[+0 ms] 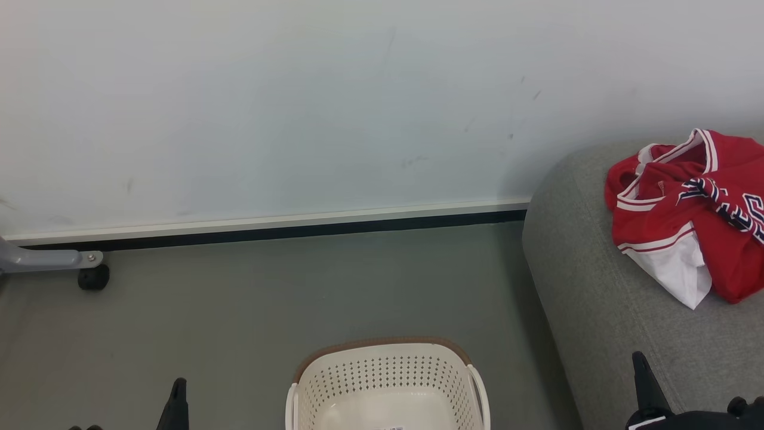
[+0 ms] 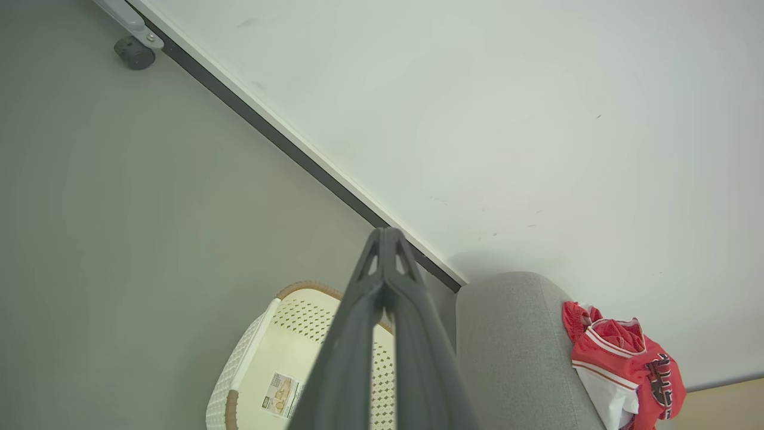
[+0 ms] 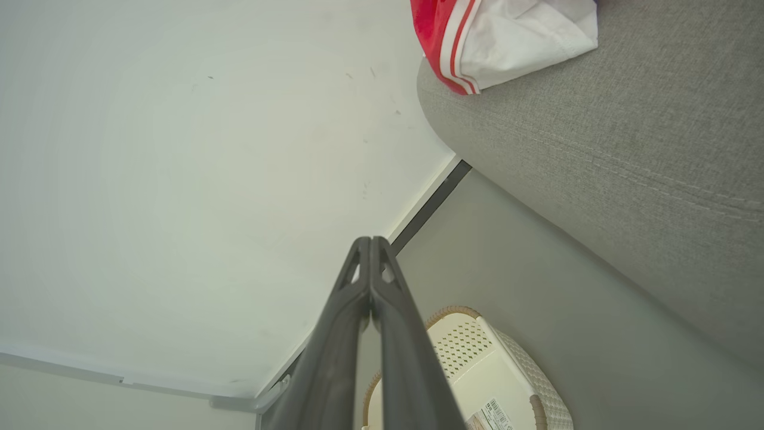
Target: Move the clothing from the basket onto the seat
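The clothing (image 1: 686, 209) lies in a crumpled red heap on top of the seat (image 1: 597, 310), towards the wall end. I can make out white stripes along its edges, navy lettering across the upper fold and a white panel hanging out at the near side. All of it rests on the grey fabric, and none of it hangs over the rounded edge.

The basket (image 1: 382, 345) stands on the grey floor (image 1: 239, 310) near the seat's left side, with a strip of floor between the 2. Looking down into it, I see its bare cream bottom with a printed label (image 2: 280, 394) stuck there and no garment on the part I can see.

The left gripper (image 2: 388, 236) hangs above the floor to the left of the basket. Its 2 dark fingers are pressed together at the tips and pinch nothing. The right gripper (image 3: 370, 242) is raised beside the seat's near corner. Its 2 fingers are also pressed tight together, with nothing between them. Neither one touches the clothing or the basket.

Behind everything runs a pale wall (image 1: 298, 107) with a white skirting and a dark strip at its foot. At the far left, a grey metal leg on 1 black caster (image 1: 94, 278) stands against that strip.
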Motion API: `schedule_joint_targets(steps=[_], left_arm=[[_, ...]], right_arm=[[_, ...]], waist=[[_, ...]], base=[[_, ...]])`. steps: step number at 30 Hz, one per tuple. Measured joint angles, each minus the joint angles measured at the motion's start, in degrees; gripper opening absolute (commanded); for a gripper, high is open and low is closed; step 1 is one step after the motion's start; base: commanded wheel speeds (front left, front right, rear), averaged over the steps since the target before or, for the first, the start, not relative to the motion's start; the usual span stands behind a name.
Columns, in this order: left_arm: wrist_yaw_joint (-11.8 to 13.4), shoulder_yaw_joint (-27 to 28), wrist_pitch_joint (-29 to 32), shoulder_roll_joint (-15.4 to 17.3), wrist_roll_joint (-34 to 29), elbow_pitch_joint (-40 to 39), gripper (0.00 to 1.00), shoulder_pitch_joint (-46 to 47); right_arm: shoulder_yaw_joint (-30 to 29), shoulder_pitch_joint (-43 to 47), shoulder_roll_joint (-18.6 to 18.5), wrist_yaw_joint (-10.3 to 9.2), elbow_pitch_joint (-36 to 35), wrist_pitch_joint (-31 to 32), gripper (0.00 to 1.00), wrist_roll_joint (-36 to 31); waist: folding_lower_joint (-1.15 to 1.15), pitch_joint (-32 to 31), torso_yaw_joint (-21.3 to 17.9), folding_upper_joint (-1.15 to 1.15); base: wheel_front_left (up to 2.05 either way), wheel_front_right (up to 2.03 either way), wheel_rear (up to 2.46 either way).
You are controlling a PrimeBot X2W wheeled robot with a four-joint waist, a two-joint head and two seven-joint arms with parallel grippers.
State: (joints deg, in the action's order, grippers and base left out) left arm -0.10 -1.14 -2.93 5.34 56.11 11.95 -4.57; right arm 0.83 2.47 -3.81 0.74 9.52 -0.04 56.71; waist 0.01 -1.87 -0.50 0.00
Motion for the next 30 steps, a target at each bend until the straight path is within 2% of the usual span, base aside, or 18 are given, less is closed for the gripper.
schedule_joint_targets(steps=[30], left_arm=[[-4.52, 4.13, 6.15, -1.81, 22.83, 3.09, 0.00, 5.74]], right_arm=[[-5.49, -4.77, 0.85, 3.88, 4.69, 4.11, 0.00, 22.65]], waist=[[-0.01, 1.30, 0.33, 0.00]], base=[[0.00, 0.00, 0.00]])
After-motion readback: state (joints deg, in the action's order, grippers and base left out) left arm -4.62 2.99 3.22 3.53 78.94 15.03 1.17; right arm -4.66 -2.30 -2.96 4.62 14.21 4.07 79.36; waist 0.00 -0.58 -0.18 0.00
